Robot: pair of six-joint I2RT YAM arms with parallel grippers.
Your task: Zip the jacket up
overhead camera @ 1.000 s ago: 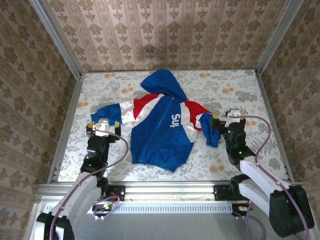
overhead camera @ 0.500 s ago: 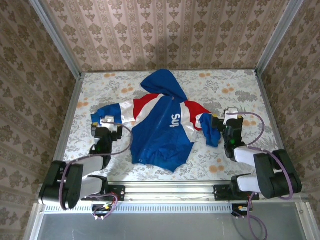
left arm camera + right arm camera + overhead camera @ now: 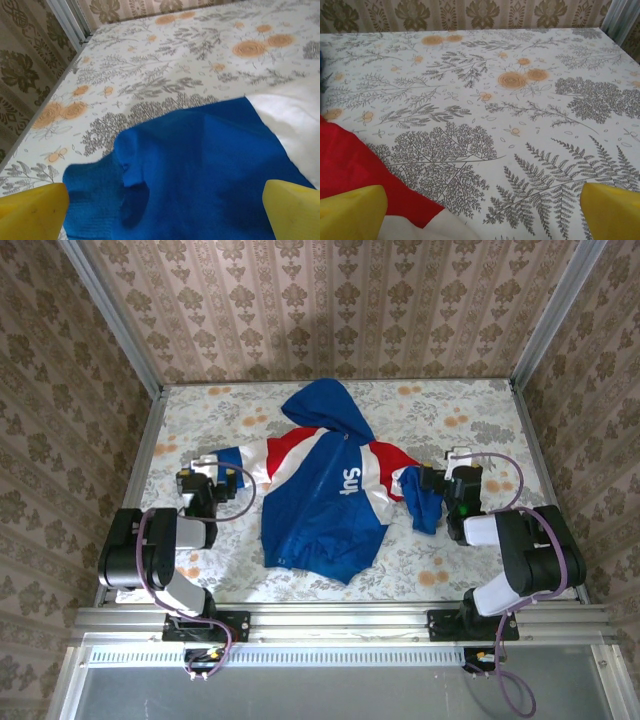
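The jacket (image 3: 325,495) was laid at the middle of the table (image 3: 470,570), hood toward the far edge, hem toward the near edge; its long axis, and with it the front closure, was judged to run far to near. The left gripper (image 3: 203,480) was spread over the blue cuff (image 3: 190,165); the right gripper (image 3: 455,480) was spread beside the red-and-white sleeve (image 3: 355,170); the hem lay inward from both, and neither arm was judged clearly nearer.
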